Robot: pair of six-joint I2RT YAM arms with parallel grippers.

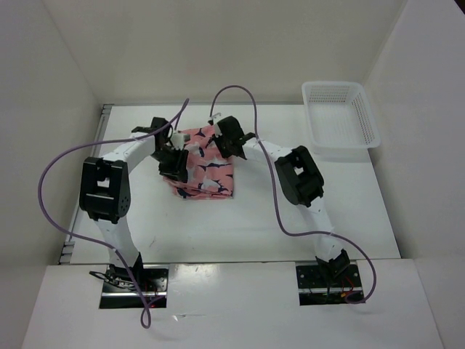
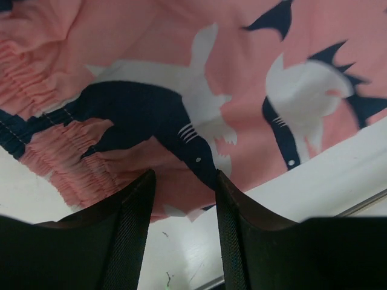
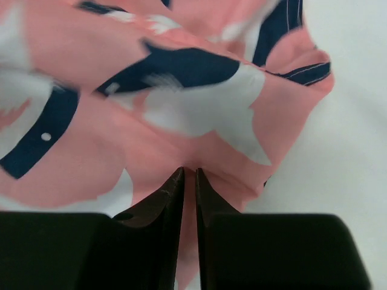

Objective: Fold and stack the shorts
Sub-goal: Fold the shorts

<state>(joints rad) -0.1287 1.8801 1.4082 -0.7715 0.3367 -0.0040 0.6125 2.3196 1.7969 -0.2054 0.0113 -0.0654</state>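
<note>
One pair of shorts (image 1: 207, 174) lies on the counter (image 1: 290, 233), at eleven o'clock from centre. My right gripper (image 3: 188, 175) has its fingers clenched on the fabric's edge; the left gripper (image 2: 183, 178) is partly shut at the hem. Folding looks half done, I judge; stacking is not yet begun.

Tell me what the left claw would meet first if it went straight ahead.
The shorts: fabric lies right at the left claw's tips, perhaps touching; depth is unclear.
</note>
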